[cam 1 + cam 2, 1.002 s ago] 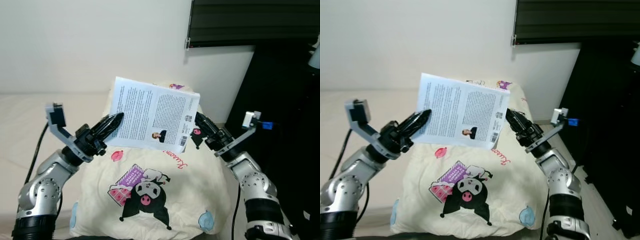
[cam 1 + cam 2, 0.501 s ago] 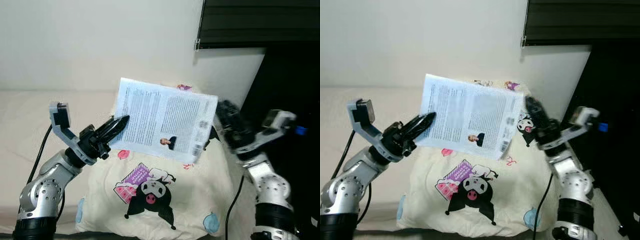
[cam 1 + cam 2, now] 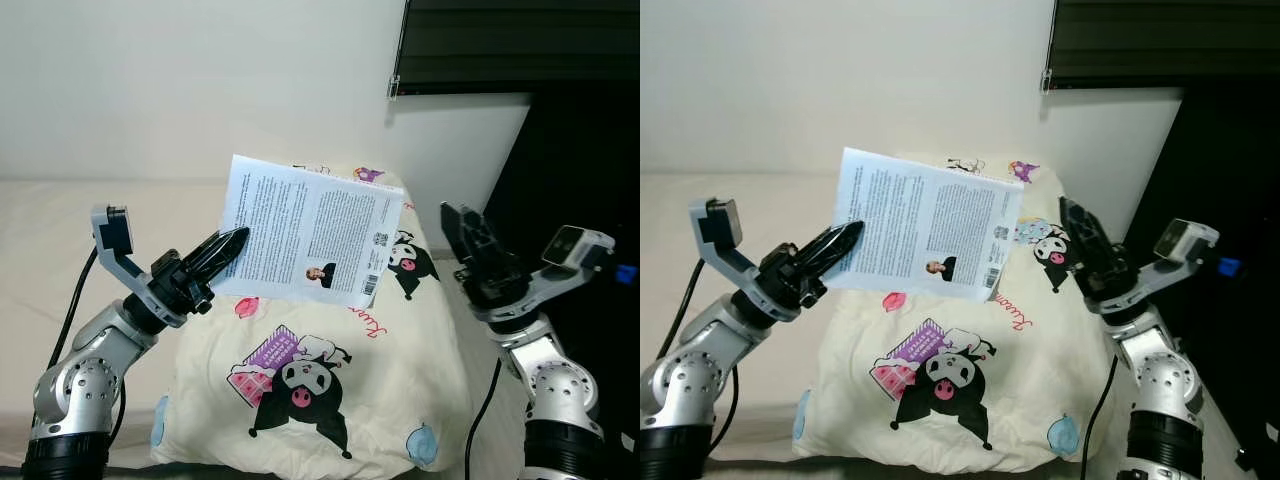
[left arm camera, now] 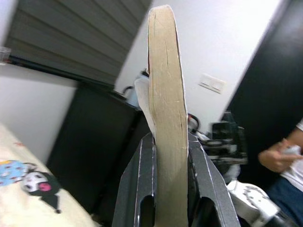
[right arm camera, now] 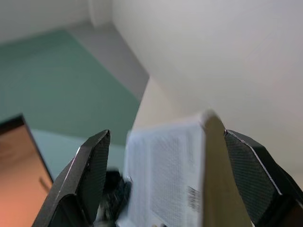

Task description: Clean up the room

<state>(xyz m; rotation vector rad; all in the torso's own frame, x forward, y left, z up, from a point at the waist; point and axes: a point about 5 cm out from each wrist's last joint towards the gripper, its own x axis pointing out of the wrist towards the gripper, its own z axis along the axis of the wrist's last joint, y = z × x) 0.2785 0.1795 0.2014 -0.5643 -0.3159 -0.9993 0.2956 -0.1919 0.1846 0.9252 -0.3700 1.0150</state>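
**Right gripper off the book**

Drawn back from the white paperback book (image 3: 308, 232), right gripper (image 3: 468, 245) now spread wide, apart from it. Clamped on book's edge above cream cartoon-print pillow (image 3: 330, 400): left gripper (image 3: 228, 247). Fine print, barcode, small portrait; unreadable.

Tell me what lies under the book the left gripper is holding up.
Under the book, pinched in the left gripper, lies a cream cartoon-print pillow on the bed. The book covers part of the pillow, so that part cannot be seen.

At frame centre, a white book (image 3: 308, 232) carries black text and a barcode; below it, a cream pillow (image 3: 330, 400) shows black-and-white cartoon figures with purple and pink patches.
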